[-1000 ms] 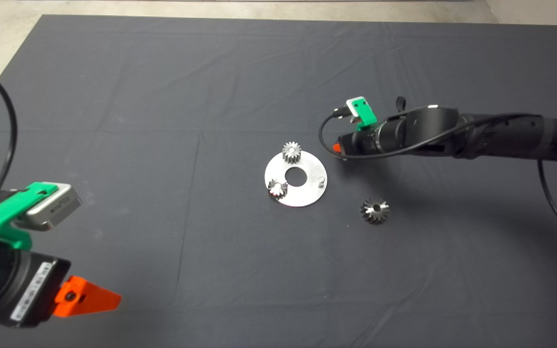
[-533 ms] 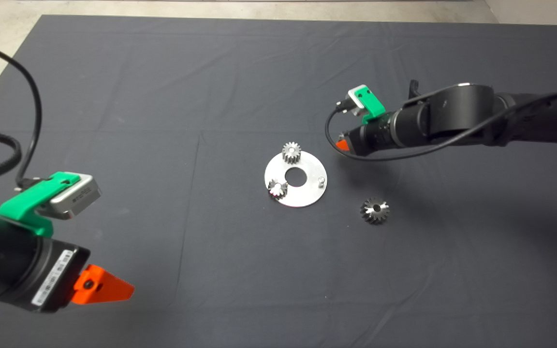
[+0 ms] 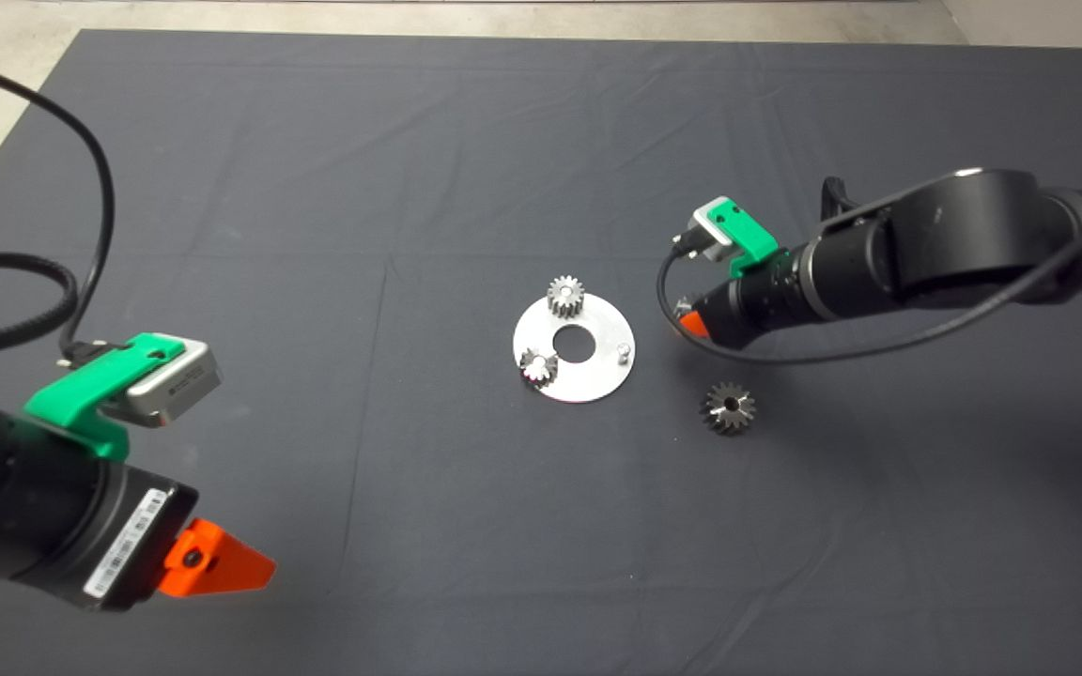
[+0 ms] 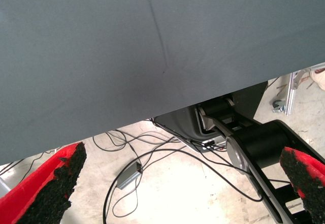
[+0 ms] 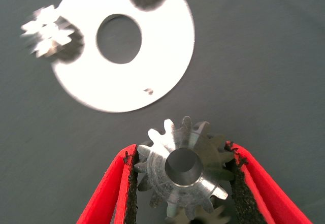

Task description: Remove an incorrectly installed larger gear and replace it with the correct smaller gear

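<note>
Steel counted four gears: two on the round plate (image 3: 575, 349), one loose on the tabletop (image 3: 222, 141), and the smaller gear (image 5: 184, 167) pinched in the right gripper (image 5: 182, 176), just beside the plate. Loose below that gripper lay the larger gear (image 3: 728, 407). Well away, the left gripper (image 4: 177, 183) hung spread past the tabletop's edge.

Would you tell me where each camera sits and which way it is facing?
Head view: above, looking down at the mat; both arms show, left gripper lower left, right gripper by the plate.
Left wrist view: on the left arm, facing the mat's edge and cabled floor; open fingers show.
Right wrist view: on the right arm, facing the plate; fingers clamp the smaller gear.
Head and right wrist share the plate.
</note>
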Controlling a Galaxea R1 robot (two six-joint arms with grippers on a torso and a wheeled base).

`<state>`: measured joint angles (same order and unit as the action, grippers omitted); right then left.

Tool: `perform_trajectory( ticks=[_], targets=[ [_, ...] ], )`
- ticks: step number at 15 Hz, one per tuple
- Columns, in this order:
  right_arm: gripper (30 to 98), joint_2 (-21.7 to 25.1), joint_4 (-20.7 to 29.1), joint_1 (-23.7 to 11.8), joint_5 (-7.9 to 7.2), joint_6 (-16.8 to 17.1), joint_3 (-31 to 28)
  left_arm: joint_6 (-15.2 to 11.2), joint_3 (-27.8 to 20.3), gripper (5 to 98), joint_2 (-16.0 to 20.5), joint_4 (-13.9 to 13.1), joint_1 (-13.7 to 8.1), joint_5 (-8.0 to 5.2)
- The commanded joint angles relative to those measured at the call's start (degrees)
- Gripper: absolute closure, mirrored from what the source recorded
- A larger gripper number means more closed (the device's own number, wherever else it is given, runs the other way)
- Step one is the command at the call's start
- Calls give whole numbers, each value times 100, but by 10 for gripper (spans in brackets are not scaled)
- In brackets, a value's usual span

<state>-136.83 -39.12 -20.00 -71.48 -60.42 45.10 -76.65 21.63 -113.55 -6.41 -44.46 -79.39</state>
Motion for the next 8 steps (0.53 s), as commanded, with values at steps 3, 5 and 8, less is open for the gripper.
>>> perform_trajectory(
  ticks=[3, 5, 8],
  targets=[
    [890, -56, -78, -136, -340, 21, -570, -25, 16, 55, 12, -115, -63, -51],
    [890, -235, -525, -109, -375, 12, -583, -43, 16, 55, 12, -115, -63, -51],
    [889, -543, -1018, -66, -1016, -49, -583, -384, 95, 55, 38, -106, -54, -569]
  ],
)
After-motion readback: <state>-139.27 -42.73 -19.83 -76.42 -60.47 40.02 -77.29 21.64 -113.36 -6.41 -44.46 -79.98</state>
